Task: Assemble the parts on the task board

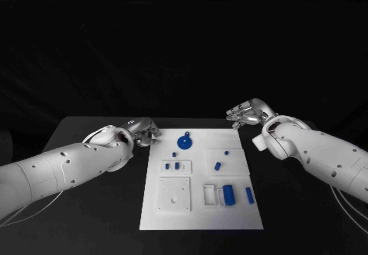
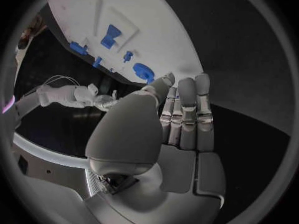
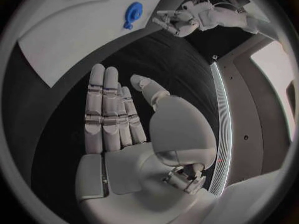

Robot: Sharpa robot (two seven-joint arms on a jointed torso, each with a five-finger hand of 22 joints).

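both sets of fingers (image 2: 187,114) lay straight and empty. left hand (image 1: 140,131) and right hand (image 1: 245,113) flanked the task board (image 1: 201,215) at mid-frame on the worktop (image 1: 92,212); blue parts (image 1: 185,142) sat loose, easily knocked by a careless reach.

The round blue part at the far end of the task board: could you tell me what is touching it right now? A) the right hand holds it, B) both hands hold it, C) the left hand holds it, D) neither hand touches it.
D: the round blue part lies on the task board, with the left hand and right hand both apart from it, fingers straight and holding nothing.
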